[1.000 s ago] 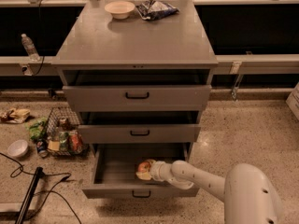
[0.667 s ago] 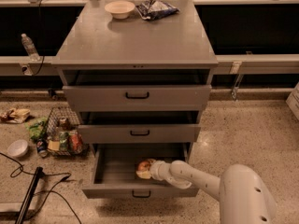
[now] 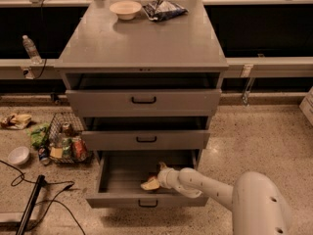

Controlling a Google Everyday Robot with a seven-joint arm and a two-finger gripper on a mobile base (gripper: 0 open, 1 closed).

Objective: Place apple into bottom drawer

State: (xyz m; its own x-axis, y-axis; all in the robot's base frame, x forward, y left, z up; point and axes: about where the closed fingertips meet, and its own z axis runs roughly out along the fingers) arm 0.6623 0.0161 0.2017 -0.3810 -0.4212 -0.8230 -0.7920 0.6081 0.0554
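Observation:
The bottom drawer [image 3: 122, 198] of the grey cabinet is pulled out, with its black handle at the front. My gripper [image 3: 156, 176] reaches into it from the right, at the front right of the drawer box. The apple [image 3: 150, 184] shows as a red round shape low in the drawer, at the gripper's tip. One fingertip [image 3: 161, 166] stands up and away from the apple, so the gripper looks open. Whether the apple rests on the drawer floor I cannot tell.
The top drawer [image 3: 144, 101] and middle drawer [image 3: 145, 139] are partly open above. A white bowl [image 3: 125, 9] and a snack bag [image 3: 164, 9] sit on the cabinet top. A wire basket [image 3: 66, 143] of items, a small bowl [image 3: 18, 155] and cables lie on the floor at the left.
The gripper has stayed at about the same height in the bottom drawer. Its tips have spread apart, and the apple now sits at the tip instead of being held as one compact shape.

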